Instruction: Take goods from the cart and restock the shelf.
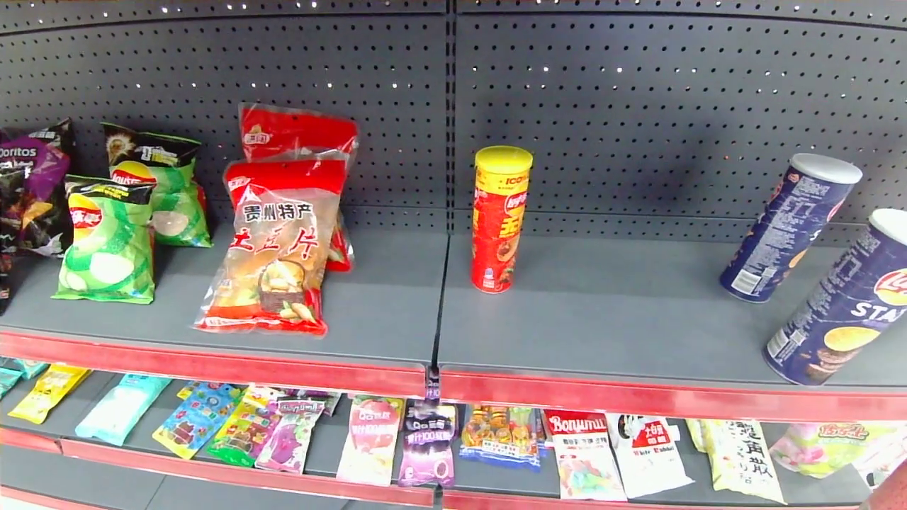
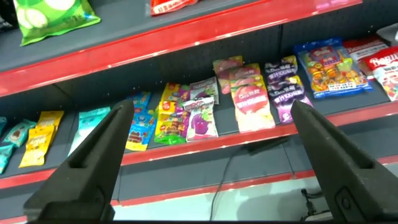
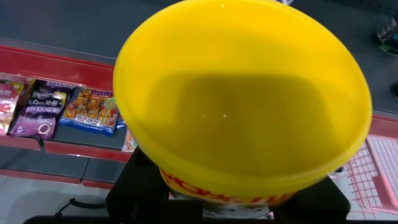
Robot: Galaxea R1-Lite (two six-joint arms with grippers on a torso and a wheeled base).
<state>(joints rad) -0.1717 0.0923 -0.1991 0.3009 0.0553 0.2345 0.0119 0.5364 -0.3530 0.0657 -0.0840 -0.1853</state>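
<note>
A chip can with a yellow lid (image 3: 242, 93) sits close before the right wrist camera, with my right gripper (image 3: 227, 205) shut on its red body just below the lid. Dark fingers (image 3: 140, 193) show on both sides of the can. A matching red can with a yellow lid (image 1: 499, 219) stands upright on the grey upper shelf (image 1: 602, 312), near its middle. My left gripper (image 2: 211, 109) is open with nothing in it, facing the lower shelf's candy packets (image 2: 249, 93). A red wire cart (image 3: 379, 174) shows beside the held can.
Green chip bags (image 1: 113, 241) and red-and-clear snack bags (image 1: 276, 248) fill the upper shelf's left half. Two dark blue cans (image 1: 786, 227) stand at the far right. Bare shelf lies on both sides of the red can. Candy packets (image 1: 368, 439) line the lower shelf.
</note>
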